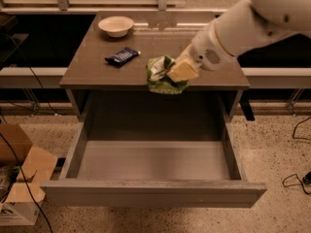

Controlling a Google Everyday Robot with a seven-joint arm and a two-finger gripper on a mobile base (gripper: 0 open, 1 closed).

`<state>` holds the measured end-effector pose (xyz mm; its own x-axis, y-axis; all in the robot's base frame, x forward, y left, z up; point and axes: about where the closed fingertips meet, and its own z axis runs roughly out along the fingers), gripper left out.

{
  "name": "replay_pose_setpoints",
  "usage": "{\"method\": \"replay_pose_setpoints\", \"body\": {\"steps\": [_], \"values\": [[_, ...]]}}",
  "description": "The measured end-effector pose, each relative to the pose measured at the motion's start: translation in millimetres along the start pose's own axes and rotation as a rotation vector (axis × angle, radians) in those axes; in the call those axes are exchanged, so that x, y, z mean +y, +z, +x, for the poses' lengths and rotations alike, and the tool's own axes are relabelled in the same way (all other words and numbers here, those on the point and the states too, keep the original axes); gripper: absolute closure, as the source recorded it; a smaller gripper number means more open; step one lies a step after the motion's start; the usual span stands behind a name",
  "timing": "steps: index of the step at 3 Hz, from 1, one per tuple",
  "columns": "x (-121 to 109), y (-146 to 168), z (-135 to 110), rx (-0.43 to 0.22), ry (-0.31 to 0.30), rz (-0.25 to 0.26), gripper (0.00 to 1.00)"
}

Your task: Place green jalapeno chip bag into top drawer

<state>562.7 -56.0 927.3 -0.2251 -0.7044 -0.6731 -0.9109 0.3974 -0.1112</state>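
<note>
The green jalapeno chip bag [161, 79] is crinkly light green and white. It hangs from my gripper [176, 73] at the front edge of the brown table [97, 72], just above the back of the open top drawer [150, 169]. My gripper is shut on the bag's upper right side, with its yellowish fingers [182, 72] against the foil. The drawer is pulled far out and its grey interior holds nothing.
A dark blue snack packet [121, 56] lies on the table left of the bag. A white bowl [115, 25] stands at the table's back left. Cardboard boxes [19, 178] sit on the floor left of the drawer. Cables lie on the floor at right.
</note>
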Motion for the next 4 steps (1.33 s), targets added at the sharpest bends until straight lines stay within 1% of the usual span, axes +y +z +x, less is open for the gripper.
{"method": "replay_pose_setpoints", "body": {"steps": [1, 2, 3, 4], "values": [[47.3, -18.8, 77.7, 0.129, 0.152, -0.096, 1.00], [86.2, -11.5, 183.0, 0.240, 0.406, -0.148, 0.97], [76.8, 6.4, 228.0, 0.260, 0.493, -0.096, 0.75], [51.5, 33.2, 269.1, 0.285, 0.590, -0.031, 0.51]]}}
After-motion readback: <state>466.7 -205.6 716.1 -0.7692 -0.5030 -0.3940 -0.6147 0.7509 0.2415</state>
